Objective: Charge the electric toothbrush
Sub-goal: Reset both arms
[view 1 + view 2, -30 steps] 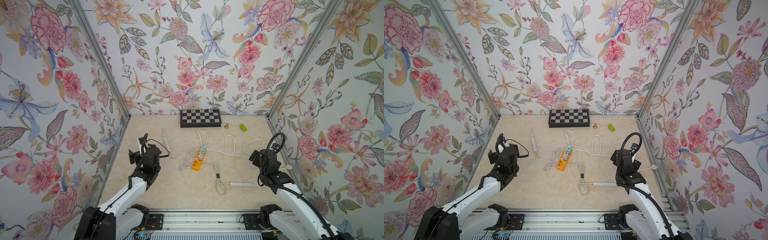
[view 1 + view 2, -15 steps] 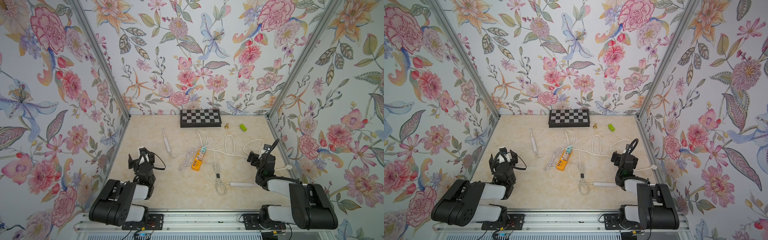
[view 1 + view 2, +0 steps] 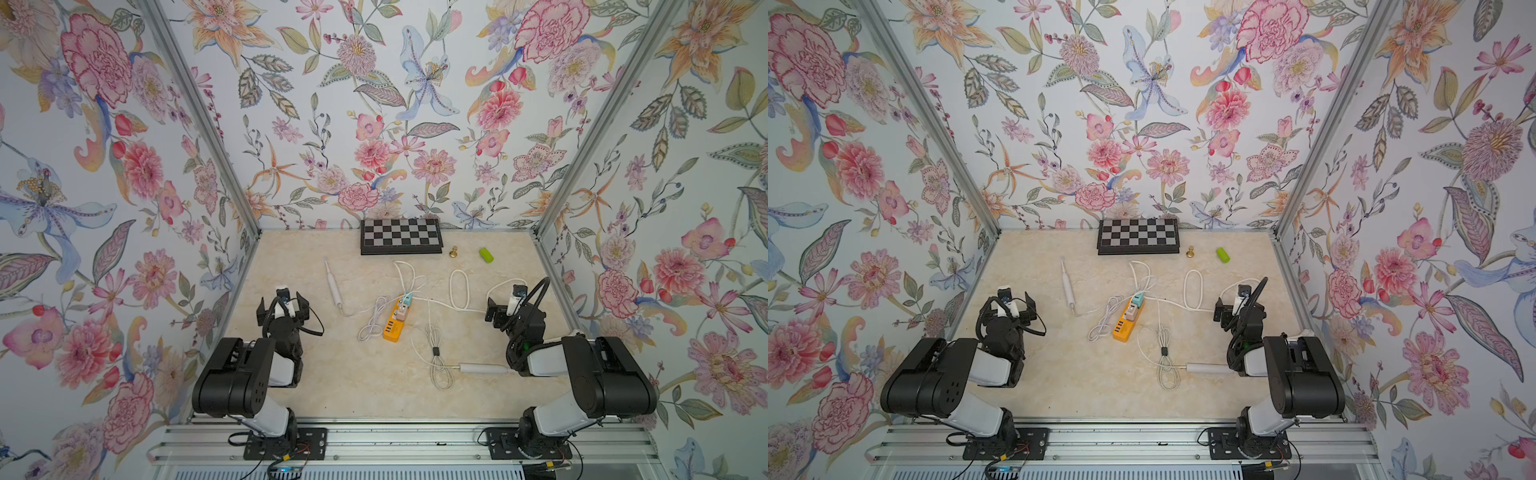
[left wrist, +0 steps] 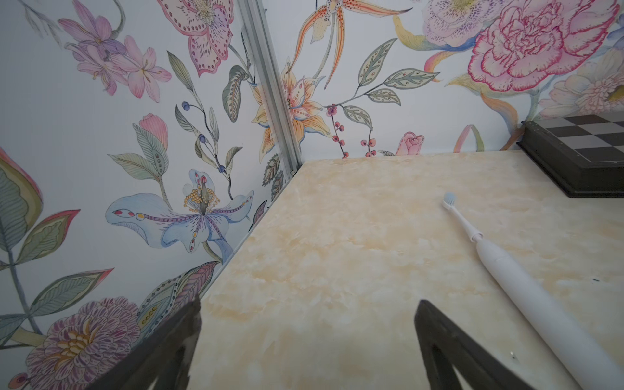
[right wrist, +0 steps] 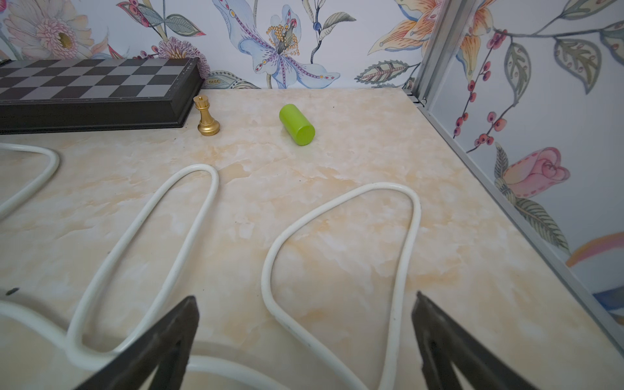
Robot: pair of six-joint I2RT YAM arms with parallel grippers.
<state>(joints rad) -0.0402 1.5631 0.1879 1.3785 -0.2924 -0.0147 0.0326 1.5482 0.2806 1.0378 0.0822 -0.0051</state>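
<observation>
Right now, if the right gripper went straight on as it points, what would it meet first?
Probably the white cable loop just ahead of the right gripper; its height is unclear.

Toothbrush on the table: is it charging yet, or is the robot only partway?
Looks done: a thin white cable runs from the base of the electric toothbrush toward the orange power strip, though the plug itself is too small to confirm. In hand: nothing; the left gripper and right gripper are open and empty, arms folded by their bases. Left: apparently nothing, beyond checking that connection.
</observation>
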